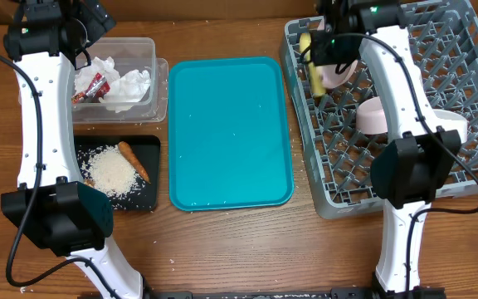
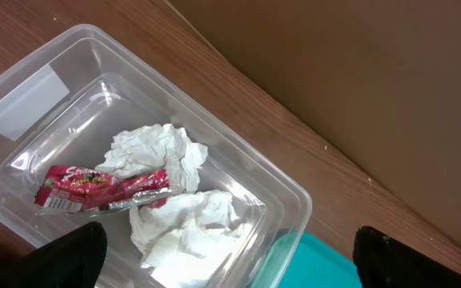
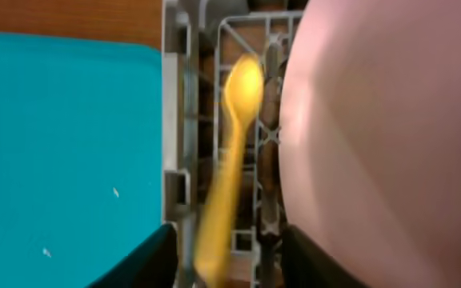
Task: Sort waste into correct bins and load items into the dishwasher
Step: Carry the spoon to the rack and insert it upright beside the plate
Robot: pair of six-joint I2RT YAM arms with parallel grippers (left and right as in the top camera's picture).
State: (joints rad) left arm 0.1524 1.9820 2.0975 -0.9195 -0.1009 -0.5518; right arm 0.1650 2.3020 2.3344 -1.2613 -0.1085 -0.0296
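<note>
My left claw (image 2: 230, 268) is spread wide, holding nothing, its fingers (image 2: 70, 256) at the two bottom corners of the wrist view. It hangs over the clear tub (image 2: 290, 192), whose rim runs between them. Inside the tub lie crumpled napkins (image 2: 162, 152) and the red-and-white wrapper (image 2: 102, 188). Past the tub's far rim there is a strip of bare bench (image 2: 238, 104), then a brown board (image 2: 358, 72).

My right claw (image 3: 226, 268) is over the far left corner of the dish rack (image 3: 174, 120). It is parted wider than the yellow spoon (image 3: 230, 160), which shows blurred between the fingers with a gap on either side. A pale bowl (image 3: 390, 144) crowds the spoon's right side; the rack's rim is close on its left.

Only the overhead view shows the black tray (image 1: 149, 195) near the tub, holding rice (image 1: 110, 173) and a carrot stick (image 1: 134, 160). The teal tray (image 1: 231, 133) fills the bench between the bins and the rack.
</note>
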